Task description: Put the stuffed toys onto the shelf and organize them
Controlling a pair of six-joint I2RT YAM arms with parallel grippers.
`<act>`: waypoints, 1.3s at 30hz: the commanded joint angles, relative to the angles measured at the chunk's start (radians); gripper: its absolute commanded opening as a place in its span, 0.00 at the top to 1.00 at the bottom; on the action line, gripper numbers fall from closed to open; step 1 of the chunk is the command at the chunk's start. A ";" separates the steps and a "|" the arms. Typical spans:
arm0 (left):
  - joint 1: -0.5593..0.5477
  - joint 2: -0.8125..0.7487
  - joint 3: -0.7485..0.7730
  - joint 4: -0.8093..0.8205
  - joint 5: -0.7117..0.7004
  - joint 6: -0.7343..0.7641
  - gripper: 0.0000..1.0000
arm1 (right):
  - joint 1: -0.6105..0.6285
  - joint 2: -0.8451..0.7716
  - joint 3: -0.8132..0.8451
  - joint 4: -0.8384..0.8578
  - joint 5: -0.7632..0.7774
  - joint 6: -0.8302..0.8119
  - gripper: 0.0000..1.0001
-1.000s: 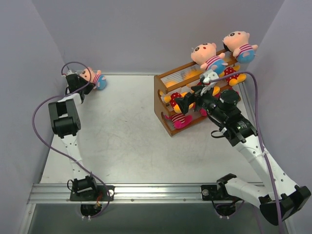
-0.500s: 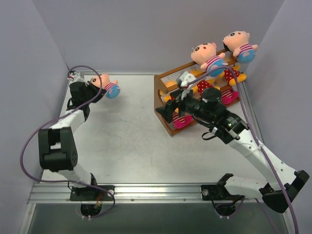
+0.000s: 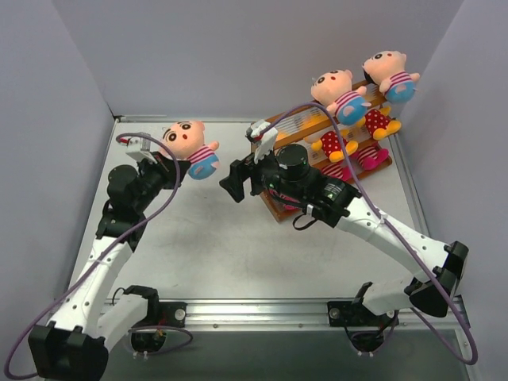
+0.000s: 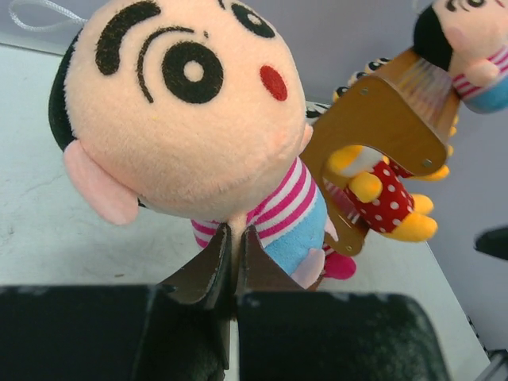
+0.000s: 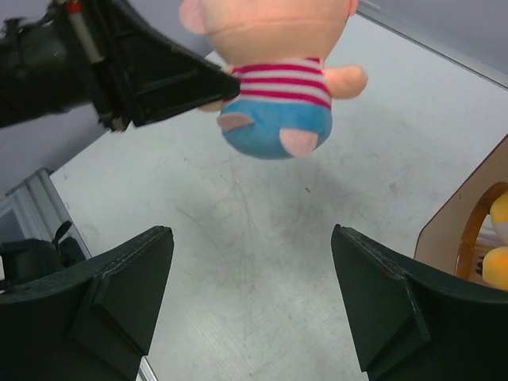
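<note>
A pale grey tabletop [image 3: 202, 238] filled the middle of the top view, its surface dull and marked with fine scratches and faint smudges, which showed most clearly in the right wrist view. Plain lavender-grey walls closed it in on three sides: a back wall [image 3: 238, 55] across the top of the frame, a left wall [image 3: 36, 159] and a right wall [image 3: 476, 159] slanting in from the edges. A ribbed aluminium rail [image 3: 262, 311] ran along the tabletop's lower edge. The light was even and soft, casting only weak, blurred shadows.
</note>
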 commanded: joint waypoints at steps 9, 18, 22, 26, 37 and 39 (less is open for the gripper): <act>-0.139 -0.206 -0.001 -0.241 -0.097 0.098 0.98 | 0.038 0.090 0.133 0.143 0.173 0.116 0.23; -0.235 -0.212 0.030 -0.276 -0.166 0.139 0.98 | 0.058 0.179 0.167 0.188 0.202 0.138 0.23; -0.274 -0.203 0.053 -0.284 -0.201 0.161 0.98 | 0.060 0.220 0.178 0.194 0.193 0.147 0.24; -0.306 -0.208 0.053 -0.273 -0.223 0.159 0.98 | 0.063 0.251 0.178 0.203 0.207 0.147 0.25; -0.395 -0.205 0.051 -0.244 -0.275 0.182 0.97 | 0.063 0.288 0.176 0.233 0.204 0.150 0.51; -0.401 -0.208 0.050 -0.244 -0.283 0.187 0.98 | 0.063 0.288 0.182 0.228 0.193 0.138 0.61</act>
